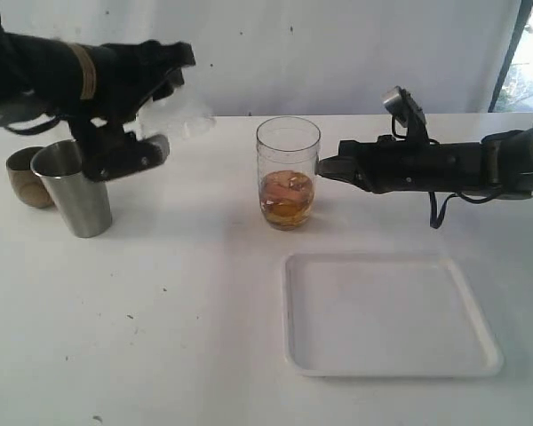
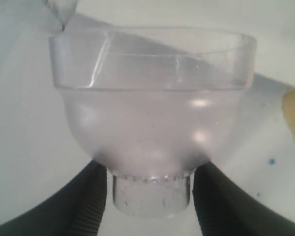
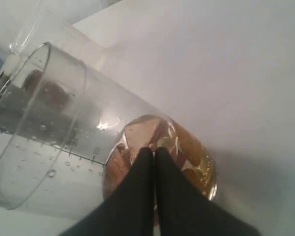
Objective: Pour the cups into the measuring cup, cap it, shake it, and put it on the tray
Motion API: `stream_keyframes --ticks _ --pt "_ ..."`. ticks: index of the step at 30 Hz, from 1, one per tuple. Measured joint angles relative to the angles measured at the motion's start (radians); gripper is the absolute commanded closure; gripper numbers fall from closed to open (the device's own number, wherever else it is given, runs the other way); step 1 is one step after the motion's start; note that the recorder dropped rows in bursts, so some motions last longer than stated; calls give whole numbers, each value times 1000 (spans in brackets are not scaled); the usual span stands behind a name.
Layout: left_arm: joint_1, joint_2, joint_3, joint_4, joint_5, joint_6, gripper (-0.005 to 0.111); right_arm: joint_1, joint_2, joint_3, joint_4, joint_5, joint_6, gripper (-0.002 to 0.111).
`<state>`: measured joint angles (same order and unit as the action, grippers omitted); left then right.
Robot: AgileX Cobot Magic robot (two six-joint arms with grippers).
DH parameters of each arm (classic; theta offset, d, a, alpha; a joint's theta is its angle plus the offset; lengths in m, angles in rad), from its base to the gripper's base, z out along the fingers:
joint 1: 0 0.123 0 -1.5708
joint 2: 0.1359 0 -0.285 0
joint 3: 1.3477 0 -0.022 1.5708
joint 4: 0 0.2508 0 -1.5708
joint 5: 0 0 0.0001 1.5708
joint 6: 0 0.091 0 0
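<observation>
Between left jaws, frosted plastic cup (image 2: 152, 113).

We see the measuring cup (image 1: 289, 155) standing upright on the table (image 1: 160, 319), its wall touching the closed tips of the right hand (image 1: 323, 167). It is a clear, straight cylinder with printed marks, holding amber liquid and pale chunks in its lower part. The tray (image 1: 391, 364), white, flat and low-rimmed, lies below that hand, apart from the cylinder. The frosted plastic cup (image 2: 152, 123), round-bodied with a straight rim band, is clamped at its narrow foot in the left hand (image 1: 167, 105), off the table. Just under that hand the steel tumbler (image 1: 75, 191) stands upright, with the wooden cup (image 1: 25, 177) right beside it on its far side.
</observation>
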<state>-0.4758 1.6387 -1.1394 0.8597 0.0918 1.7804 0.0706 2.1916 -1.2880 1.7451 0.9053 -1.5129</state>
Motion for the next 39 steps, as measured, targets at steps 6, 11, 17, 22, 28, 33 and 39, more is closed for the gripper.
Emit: stream_keyframes --ticks 6,11,17,22,28,33,39 --pt "-60 -22 209 17 31 -11 107 0 0 0 -2 0 1 108" --pt "-73 11 254 56 101 -97 107 0 0 0 -2 2 4 108" --pt "-92 108 254 439 288 -520 107 0 0 -2 -4 4 6 108" --pt "-151 156 254 806 434 -1003 107 0 0 -5 -6 6 6 108" --pt "-216 158 267 869 440 -1121 104 0 0 -5 -10 18 8 108" --pt "-231 163 287 869 458 -1143 63 0 0 -5 -17 22 10 108" --pt "-231 166 288 869 463 -1158 27 0 0 -5 -21 27 10 108"
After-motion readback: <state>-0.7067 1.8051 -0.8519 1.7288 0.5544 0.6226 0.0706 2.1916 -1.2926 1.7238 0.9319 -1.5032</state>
